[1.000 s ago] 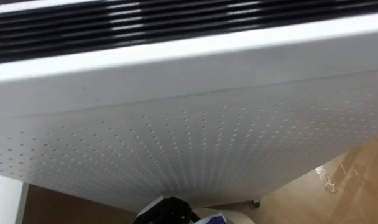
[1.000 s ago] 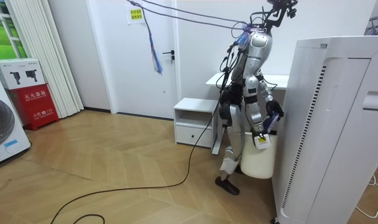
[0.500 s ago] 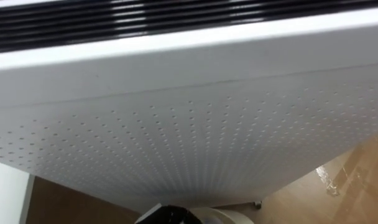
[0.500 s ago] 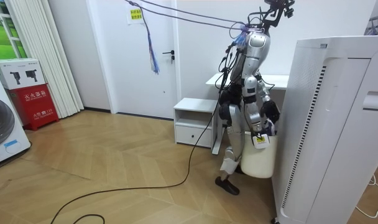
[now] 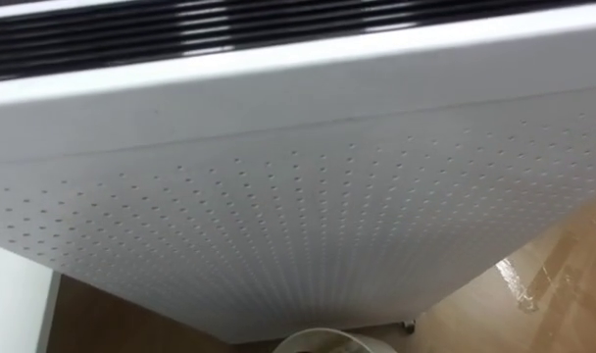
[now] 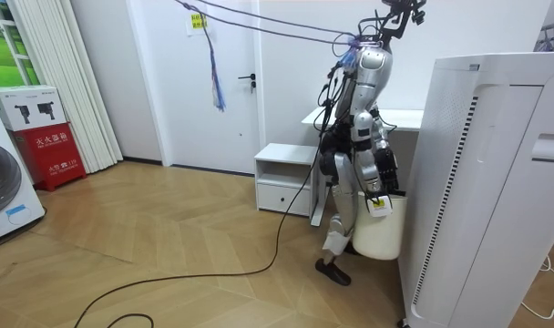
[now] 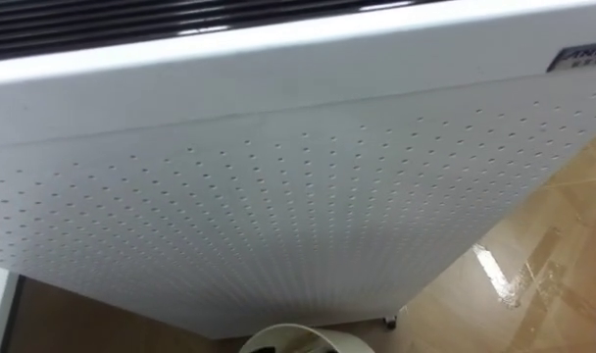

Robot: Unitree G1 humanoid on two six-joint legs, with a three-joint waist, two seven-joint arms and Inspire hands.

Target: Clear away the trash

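A white bin (image 5: 322,341) shows against the wood floor (image 5: 563,284), near the foot of a tall white perforated appliance (image 5: 298,216); whether garbage lies inside cannot be told. The standing robot's right robot hand (image 6: 384,175) is at the bin's rim, its grip impossible to tell.

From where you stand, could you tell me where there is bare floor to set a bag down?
The wooden floor lies bare on the room view's left, between the red box and the low white cabinet. It is crowded at the robot's feet, where the white bin is close beside the tall white unit.
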